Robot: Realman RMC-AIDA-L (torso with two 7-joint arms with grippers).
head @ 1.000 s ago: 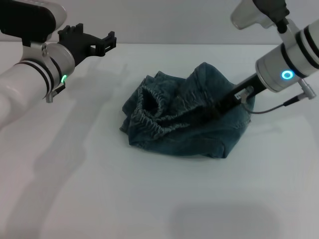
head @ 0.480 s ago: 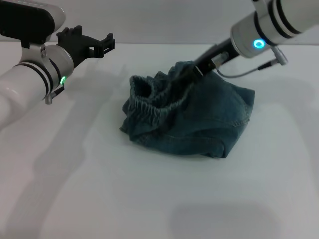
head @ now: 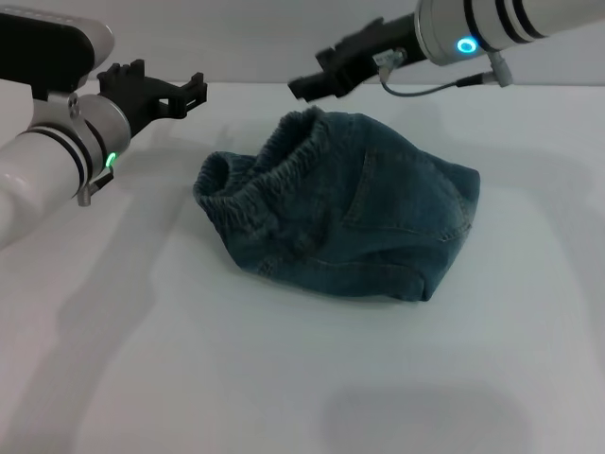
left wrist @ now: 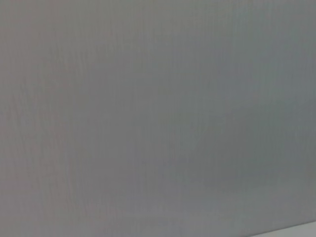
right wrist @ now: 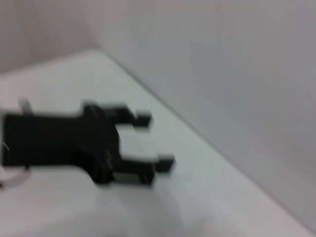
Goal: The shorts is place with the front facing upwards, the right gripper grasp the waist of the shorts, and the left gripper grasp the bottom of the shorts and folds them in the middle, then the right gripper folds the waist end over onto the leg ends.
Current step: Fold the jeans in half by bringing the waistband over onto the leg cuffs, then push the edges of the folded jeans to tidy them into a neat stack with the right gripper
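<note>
The shorts [head: 369, 227] lie in a crumpled blue-green heap in the middle of the white table [head: 284, 378]. The gathered waist of the shorts [head: 248, 182] faces left and bulges upward, and a square pocket [head: 406, 194] shows on top. The bottom of the shorts is tucked under the heap, out of sight. My right gripper [head: 304, 80] hovers just above the far edge of the waistband, open and empty. My left gripper [head: 170, 83] hangs open at the far left, well away from the cloth. It also shows open in the right wrist view [right wrist: 155, 139].
White table surrounds the heap on all sides, with a grey wall [head: 265, 38] behind the far edge. A grey cable [head: 425, 90] loops under the right wrist. The left wrist view holds only a plain grey surface.
The right gripper dragged the waist end up and to the left, then let it go and rose clear. The shorts dropped back into a wider heap. The left arm barely moved.
</note>
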